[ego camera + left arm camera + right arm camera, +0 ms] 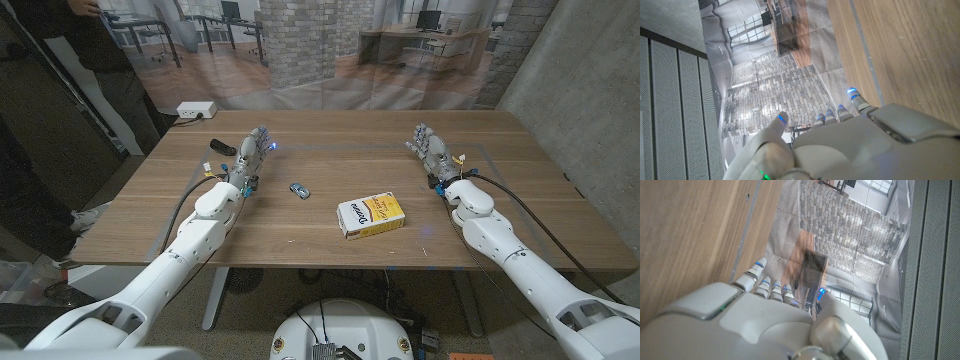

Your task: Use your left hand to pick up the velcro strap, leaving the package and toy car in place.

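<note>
At the left of the head view, a white power strip (195,109) is seen near the counter's (330,235) far left corner, and a person's dark clothing stands beyond that edge. Next comes a small dark item (221,147), taken to be the velcro strap, lying on the wood just beside the fingertips of the left robot hand (252,157). That robot hand is released: its fingers are spread and nothing is held, and it stands on its edge with the palm upright.

The strap is judged to be light, soft and limp, so it is expected to fold or slide on the smooth wood instead of holding its shape. A pinch across its middle, or on any end that is lifted off the surface, is judged the surest hold; its exact lie is too small to be made out.

Further right, the toy car (299,190) sits near the centre, well apart from the strap. The package (370,215), white and yellow, lies beside it toward the near edge. At the far right, the right robot hand (432,153) is likewise released and empty.
</note>
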